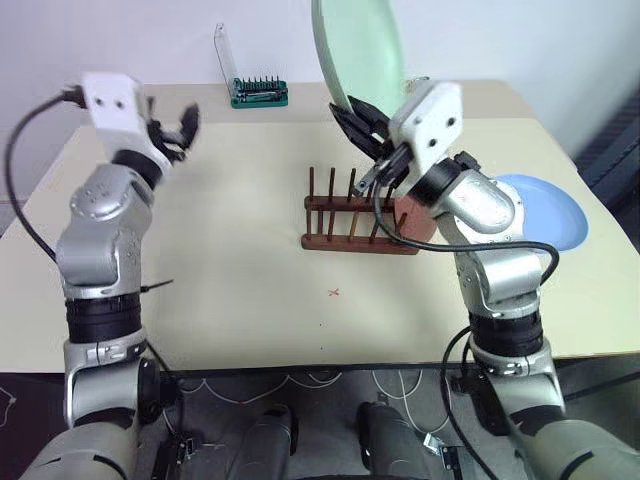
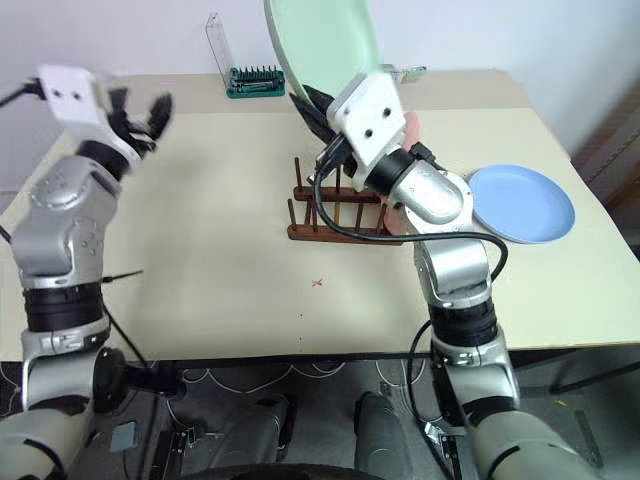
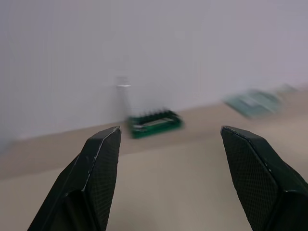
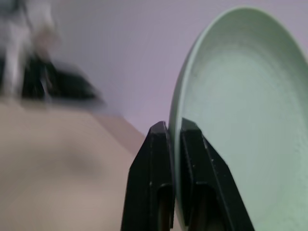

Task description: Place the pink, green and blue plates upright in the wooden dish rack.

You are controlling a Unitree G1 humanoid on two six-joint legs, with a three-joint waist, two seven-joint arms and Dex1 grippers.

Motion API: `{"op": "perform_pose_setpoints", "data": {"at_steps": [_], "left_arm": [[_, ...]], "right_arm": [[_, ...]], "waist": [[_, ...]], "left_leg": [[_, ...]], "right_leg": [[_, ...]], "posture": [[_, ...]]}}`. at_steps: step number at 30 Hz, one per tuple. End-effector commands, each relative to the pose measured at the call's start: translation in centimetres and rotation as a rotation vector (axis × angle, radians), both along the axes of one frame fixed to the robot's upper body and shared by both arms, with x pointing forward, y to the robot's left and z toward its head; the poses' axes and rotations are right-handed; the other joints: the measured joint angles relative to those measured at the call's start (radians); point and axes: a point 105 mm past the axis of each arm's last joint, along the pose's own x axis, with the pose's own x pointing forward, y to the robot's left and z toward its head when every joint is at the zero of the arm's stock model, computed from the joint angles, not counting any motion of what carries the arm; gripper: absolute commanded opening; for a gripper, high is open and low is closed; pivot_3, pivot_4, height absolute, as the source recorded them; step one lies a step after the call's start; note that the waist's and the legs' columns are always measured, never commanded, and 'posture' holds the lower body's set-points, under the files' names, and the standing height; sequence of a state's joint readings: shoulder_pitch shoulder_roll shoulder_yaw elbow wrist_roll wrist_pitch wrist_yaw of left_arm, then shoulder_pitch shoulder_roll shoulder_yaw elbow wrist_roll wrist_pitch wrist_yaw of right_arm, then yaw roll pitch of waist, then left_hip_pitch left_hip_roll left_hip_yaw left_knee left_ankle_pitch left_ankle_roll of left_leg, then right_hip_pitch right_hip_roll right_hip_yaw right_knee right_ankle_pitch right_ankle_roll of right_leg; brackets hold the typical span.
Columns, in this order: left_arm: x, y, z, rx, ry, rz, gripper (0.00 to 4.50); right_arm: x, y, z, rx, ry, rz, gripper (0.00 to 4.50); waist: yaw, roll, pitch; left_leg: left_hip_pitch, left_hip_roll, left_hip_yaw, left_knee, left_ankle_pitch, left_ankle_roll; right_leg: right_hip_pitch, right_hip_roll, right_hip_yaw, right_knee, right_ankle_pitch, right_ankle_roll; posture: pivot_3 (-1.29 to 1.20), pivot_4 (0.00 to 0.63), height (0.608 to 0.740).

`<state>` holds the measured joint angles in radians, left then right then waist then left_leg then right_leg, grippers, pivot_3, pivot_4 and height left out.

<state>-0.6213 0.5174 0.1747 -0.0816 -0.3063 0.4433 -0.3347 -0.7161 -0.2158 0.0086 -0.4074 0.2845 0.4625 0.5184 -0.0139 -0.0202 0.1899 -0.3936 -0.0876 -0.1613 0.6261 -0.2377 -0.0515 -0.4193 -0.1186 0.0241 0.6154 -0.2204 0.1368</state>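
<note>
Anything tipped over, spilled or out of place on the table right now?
Nothing stands out. The rack sits upright, the blue plate lies flat beside it, and the right gripper holds the green plate by its rim. Left gripper is open.

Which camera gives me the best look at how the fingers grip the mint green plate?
The right wrist view: it looks along the two black fingers, shut on the rim of the round mint green plate. Both eye views show the plate raised on edge above the wooden dish rack, with the grip partly hidden.
</note>
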Motion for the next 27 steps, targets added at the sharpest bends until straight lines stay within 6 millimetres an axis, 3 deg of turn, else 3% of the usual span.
{"op": "perform_pose_setpoints", "data": {"at_steps": [1,4,9,16,23,27], "left_arm": [[-1.6,-2.2,-0.4,0.052,-0.023,-0.157,3.37],[-3.2,-4.9,-3.0,0.067,0.068,-0.332,3.37],[-5.4,-7.2,-4.3,0.079,0.118,-0.509,3.37],[-7.0,-7.9,-4.7,0.071,0.152,-0.609,3.37],[-6.9,-8.1,-5.1,0.077,0.162,-0.597,3.37],[-6.8,-8.2,-5.3,0.075,0.167,-0.597,3.41]], "right_arm": [[-1.8,-0.6,1.1,0.158,0.107,0.093,0.0],[-1.0,-1.4,-0.1,0.332,0.314,0.116,0.0],[0.1,-2.0,-1.6,0.457,0.514,0.113,0.0],[1.5,-2.9,-2.8,0.523,0.65,0.084,0.0],[3.0,-3.4,-4.2,0.573,0.784,0.06,0.0],[2.9,-3.2,-4.0,0.561,0.788,0.059,1.43]], "waist": [[-0.001,0.0,0.0],[-0.004,0.001,0.0],[-0.005,0.002,0.0],[-0.007,0.003,0.0],[-0.007,0.004,0.0],[-0.007,0.004,0.0]], "left_leg": [[0.0,0.0,0.0,0.0,0.0,0.0],[0.001,0.001,0.0,-0.002,0.0,0.0],[0.0,0.001,0.001,-0.003,0.0,0.0],[0.001,0.001,0.002,-0.004,0.0,0.0],[0.001,0.001,0.002,-0.004,0.0,0.0],[0.001,0.001,0.002,-0.005,0.0,0.0]], "right_leg": [[0.0,0.0,0.0,0.0,0.0,0.0],[-0.001,0.0,0.0,0.001,0.001,-0.001],[-0.004,0.0,0.001,0.003,0.001,-0.001],[-0.004,0.0,0.001,0.003,0.001,-0.001],[-0.004,0.0,0.001,0.003,0.001,-0.001],[-0.004,0.001,0.001,0.003,0.001,-0.001]], "posture": [[0.0,0.15,0.74],[0.0,0.15,0.74],[0.0,0.15,0.74],[0.0,0.15,0.74],[0.0,0.15,0.74],[0.0,0.15,0.74]]}}
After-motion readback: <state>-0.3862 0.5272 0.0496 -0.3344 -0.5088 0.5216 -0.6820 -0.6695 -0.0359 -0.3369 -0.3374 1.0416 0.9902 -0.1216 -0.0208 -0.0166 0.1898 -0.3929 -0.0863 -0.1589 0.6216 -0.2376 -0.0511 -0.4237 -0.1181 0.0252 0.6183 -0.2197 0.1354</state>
